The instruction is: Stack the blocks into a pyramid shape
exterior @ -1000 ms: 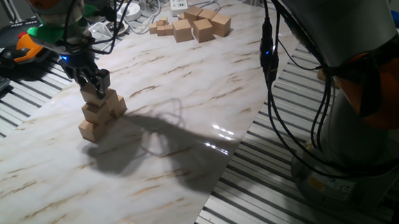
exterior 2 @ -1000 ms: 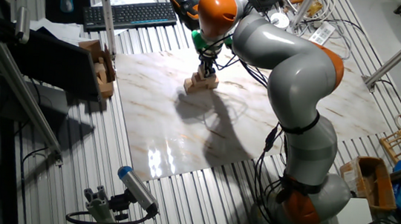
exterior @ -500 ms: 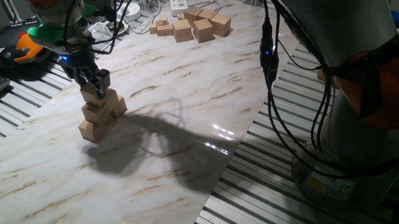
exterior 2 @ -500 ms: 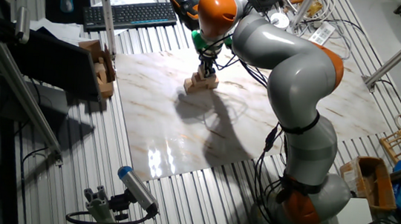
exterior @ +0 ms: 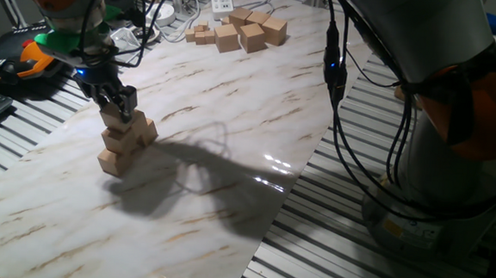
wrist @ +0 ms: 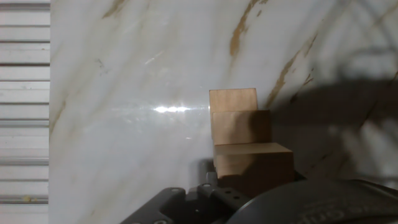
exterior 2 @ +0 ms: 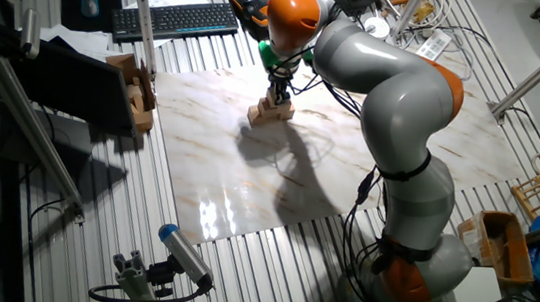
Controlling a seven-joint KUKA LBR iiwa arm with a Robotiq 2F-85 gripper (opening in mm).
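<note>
**A:** What's on the table?

**B:** A marble-patterned board (exterior: 233, 104). At its left side stands the pyramid (exterior: 125, 142), a stepped heap of tan wooden blocks, roughly three high. The gripper (exterior: 117, 107) sits right on top of it, fingers down around the top block (exterior: 115, 114). In the other fixed view the same heap (exterior 2: 272, 111) is at the far middle of the board, under the arm.

**A:** Is it holding that block?

**B:** It looks pinched between the fingers, though I can't see for certain whether they press it or only stand beside it. The hand view shows three stepped blocks (wrist: 242, 134) below the wrist, not the fingertips.

**A:** How would these blocks handle?

**B:** My guess: light, rigid, smooth-faced, not fragile. They'd slide on each other easily, so the heap could shift if nudged. Best gripped on two opposite flat sides, near mid-height, squarely.

**A:** Any others?

**B:** A loose cluster of spare blocks (exterior: 242, 31) lies at the far end, well apart from the heap.
</note>
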